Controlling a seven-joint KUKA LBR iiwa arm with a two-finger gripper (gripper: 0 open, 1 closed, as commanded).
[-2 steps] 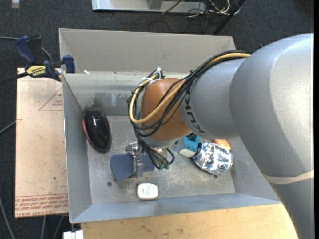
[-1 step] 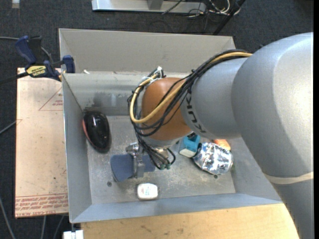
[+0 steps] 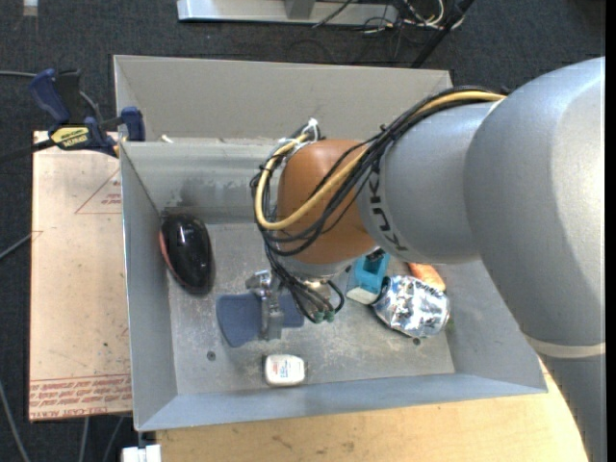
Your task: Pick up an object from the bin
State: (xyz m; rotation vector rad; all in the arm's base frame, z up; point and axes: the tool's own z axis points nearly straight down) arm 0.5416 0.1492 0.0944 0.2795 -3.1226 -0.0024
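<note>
Grey arm, claw at blue flat piece, spread or pinched unclear

The grey bin holds a black mouse, blue flat piece, white block — crumpled foil.

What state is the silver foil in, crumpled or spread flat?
Crumpled: the silver foil is bunched into a wrinkled lump with many creased facets, not lying flat.

Open floor at front left, bounded by black mouse, blue pad and white block.
</note>
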